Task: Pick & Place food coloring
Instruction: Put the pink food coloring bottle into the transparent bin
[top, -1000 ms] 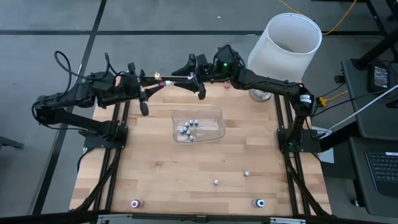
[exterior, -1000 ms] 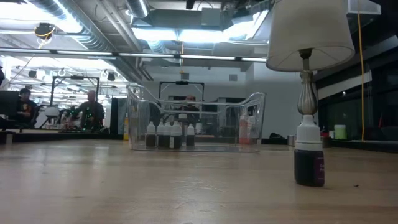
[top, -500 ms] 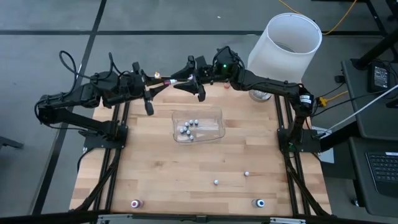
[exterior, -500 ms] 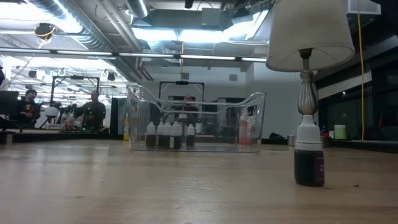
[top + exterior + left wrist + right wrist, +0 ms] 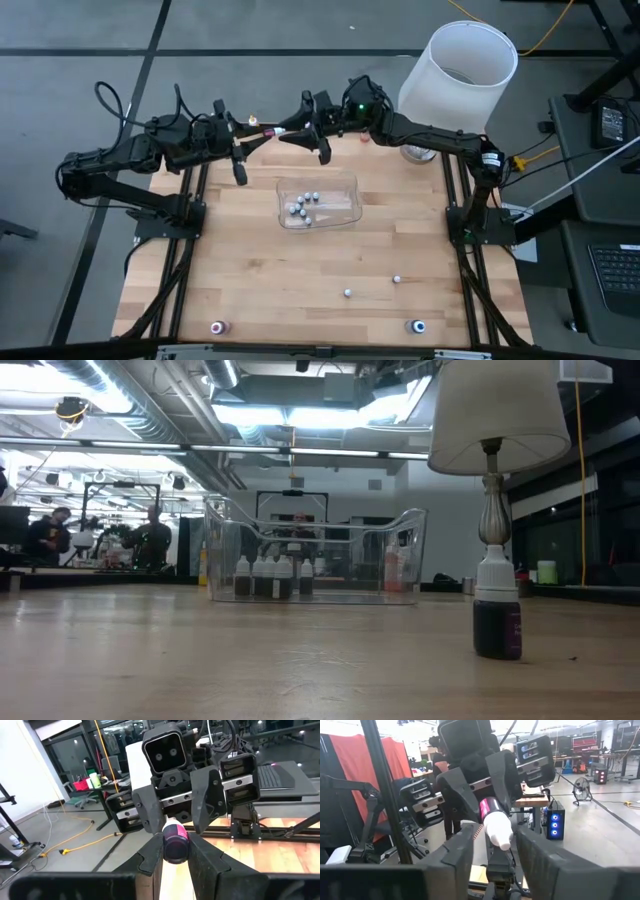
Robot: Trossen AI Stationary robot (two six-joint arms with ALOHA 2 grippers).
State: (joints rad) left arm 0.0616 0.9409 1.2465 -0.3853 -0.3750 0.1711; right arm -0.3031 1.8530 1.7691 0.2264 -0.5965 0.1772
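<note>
Pink bottle [image 5: 175, 840] passing between grippers, beyond the bin [image 5: 318, 201].
Left fingers [image 5: 150, 857] are gripping it; right fingers [image 5: 457, 852] are closing around its cap.

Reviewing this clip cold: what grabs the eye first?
The two arms meet tip to tip above the table's far edge, a pink bottle between them: the left tool grips its body while the right tool is around its pale cap end. Below sits a clear bin holding bottles.
</note>
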